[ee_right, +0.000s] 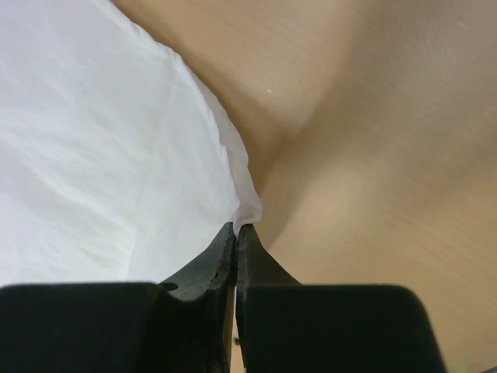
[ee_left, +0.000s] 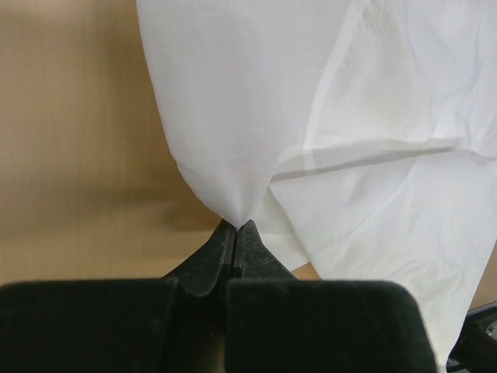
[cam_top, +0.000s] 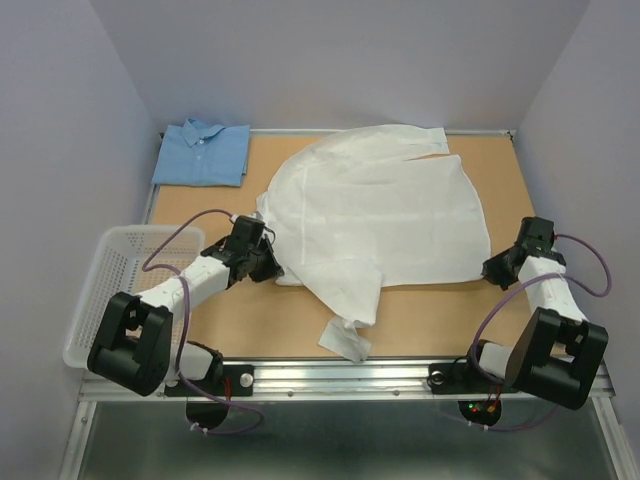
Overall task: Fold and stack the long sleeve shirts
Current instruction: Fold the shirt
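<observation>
Tabletop point(cam_top: 430, 320) of pale wood carries everything in the overhead view, with plain walls on three sides. The white shirt point(cam_top: 380, 220) is the largest thing on it. It lies spread across the middle and right of the board, with its collar end toward the left and one sleeve trailing off the near edge of the body, the cuff point(cam_top: 345, 340) resting on bare wood close to the front rail. A white plastic mesh basket point(cam_top: 95, 290) sits at the near left, hanging partly over the table's left side, just beside the left arm and well apart from both shirts. The blue shirt point(cam_top: 203, 153) lies folded into a neat rectangle in the far left corner, collar up and toward the back wall, near the white shirt's left edge but not touching it. The left gripper point(cam_top: 272, 262) is at the white shirt's left side. In its wrist view the black fingers point(ee_left: 213, 260) are pressed together on a pinch of the white cloth, which is drawn to a point at their tips with a soft shadow on the wood beneath. The right gripper point(cam_top: 490, 268) is at the shirt's near right corner. Its wrist view shows its fingers point(ee_right: 210, 264) likewise pressed tight, nipping the very edge of the hem, with bare wood to the right of it.
</observation>
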`<action>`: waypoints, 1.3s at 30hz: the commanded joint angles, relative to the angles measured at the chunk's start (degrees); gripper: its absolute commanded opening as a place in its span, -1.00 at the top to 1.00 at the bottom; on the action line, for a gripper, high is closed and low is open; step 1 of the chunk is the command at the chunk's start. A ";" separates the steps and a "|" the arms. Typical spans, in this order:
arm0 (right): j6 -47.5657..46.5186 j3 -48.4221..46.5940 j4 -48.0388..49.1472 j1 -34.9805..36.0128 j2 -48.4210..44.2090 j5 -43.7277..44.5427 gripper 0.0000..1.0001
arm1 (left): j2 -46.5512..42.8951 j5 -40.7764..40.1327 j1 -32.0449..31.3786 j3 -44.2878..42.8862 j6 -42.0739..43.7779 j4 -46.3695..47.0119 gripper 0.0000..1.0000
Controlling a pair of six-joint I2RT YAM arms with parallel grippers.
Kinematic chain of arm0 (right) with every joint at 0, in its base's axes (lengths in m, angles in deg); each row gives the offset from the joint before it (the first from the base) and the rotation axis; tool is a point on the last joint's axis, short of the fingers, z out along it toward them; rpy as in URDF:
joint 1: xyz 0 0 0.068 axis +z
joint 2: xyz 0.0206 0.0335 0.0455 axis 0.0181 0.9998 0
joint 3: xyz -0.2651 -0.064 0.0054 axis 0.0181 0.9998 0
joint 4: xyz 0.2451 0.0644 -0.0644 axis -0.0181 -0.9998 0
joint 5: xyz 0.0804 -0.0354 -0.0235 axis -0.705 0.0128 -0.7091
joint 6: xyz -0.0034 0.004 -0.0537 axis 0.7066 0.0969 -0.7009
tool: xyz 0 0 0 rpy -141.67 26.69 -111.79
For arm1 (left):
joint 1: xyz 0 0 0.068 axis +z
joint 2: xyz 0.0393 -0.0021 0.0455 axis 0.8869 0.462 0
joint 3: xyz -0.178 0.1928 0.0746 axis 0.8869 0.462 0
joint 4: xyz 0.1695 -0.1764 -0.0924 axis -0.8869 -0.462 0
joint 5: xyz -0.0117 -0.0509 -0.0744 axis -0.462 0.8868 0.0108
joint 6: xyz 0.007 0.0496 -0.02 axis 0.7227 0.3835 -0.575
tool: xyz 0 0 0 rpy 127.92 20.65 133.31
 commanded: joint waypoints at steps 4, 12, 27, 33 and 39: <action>-1.81 -12.91 -2.75 -0.15 3.00 2.45 0.99 | 4.42 -2.65 1.97 -9.99 6.41 -6.14 1.00; -3.66 -21.89 -2.67 -0.15 15.30 -0.27 0.99 | 11.45 -1.33 3.64 -17.20 9.40 -5.88 1.00; -6.03 -30.34 -0.56 0.20 29.64 -3.96 0.86 | 20.16 0.43 4.35 -18.88 8.97 -1.49 0.98; -6.21 -31.65 -0.38 0.64 30.70 -3.96 0.85 | 20.25 0.17 4.43 -19.05 7.83 0.27 0.98; -6.12 -33.06 -0.38 0.82 30.70 -3.87 0.81 | 19.10 0.95 4.43 -19.05 8.09 2.64 0.95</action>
